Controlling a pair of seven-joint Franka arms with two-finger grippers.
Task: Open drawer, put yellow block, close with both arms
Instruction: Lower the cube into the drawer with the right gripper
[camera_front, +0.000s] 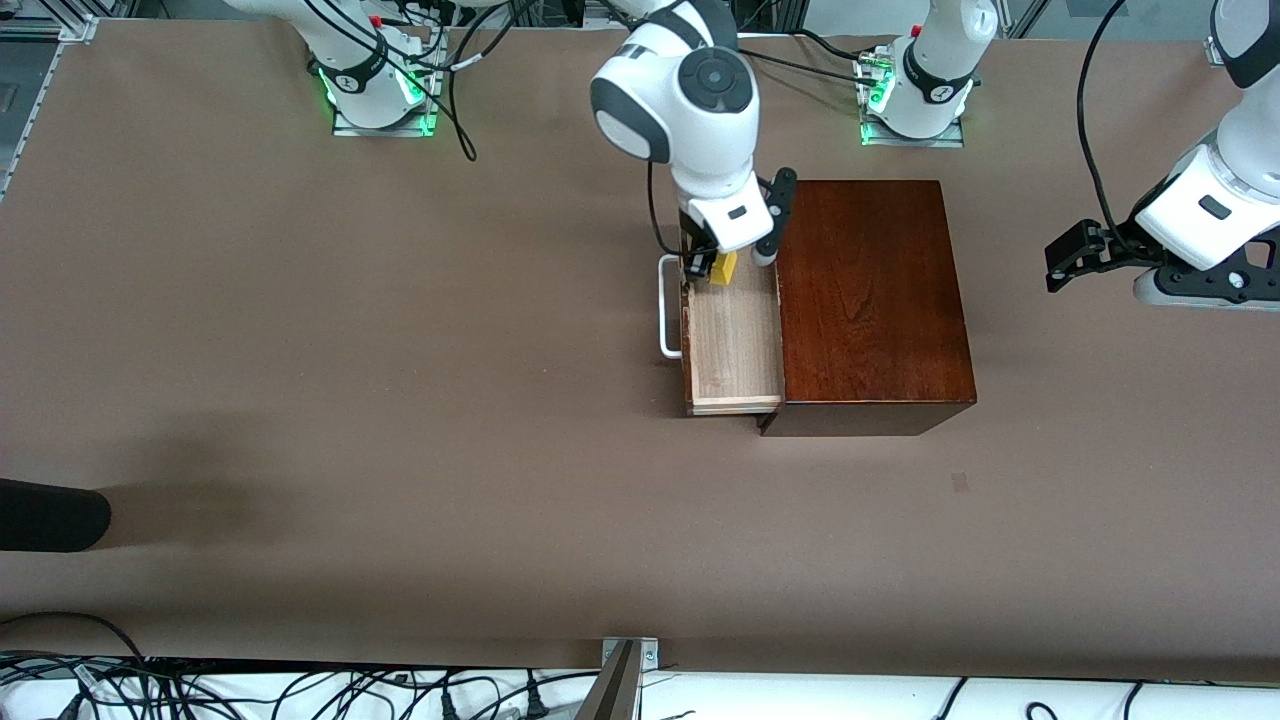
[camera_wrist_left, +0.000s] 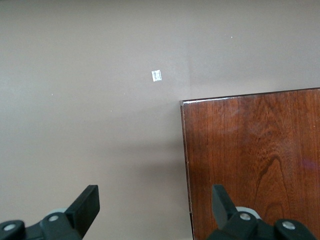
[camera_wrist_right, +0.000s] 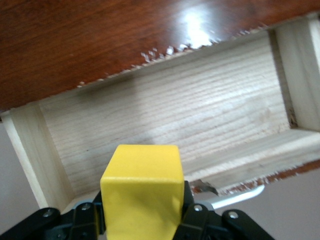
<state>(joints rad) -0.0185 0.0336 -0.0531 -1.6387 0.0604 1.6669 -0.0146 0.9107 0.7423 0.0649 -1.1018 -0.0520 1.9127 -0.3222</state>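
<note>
R gripper (camera_wrist_right: 142, 220) clamps yellow block (camera_wrist_right: 142, 195) over open drawer (camera_wrist_right: 165, 115); L gripper (camera_wrist_left: 155, 205) apart, waiting.

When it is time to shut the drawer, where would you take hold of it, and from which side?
Probably the white handle on the drawer front: it stands clear of the front, leaving a gap for a finger. Come down from above, on the side toward the right arm's end, since the drawer faces that way.

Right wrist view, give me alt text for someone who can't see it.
The right gripper holds the yellow block over the open drawer, whose pale wooden tray has nothing in it. The glossy mahogany box lies alongside.
</note>
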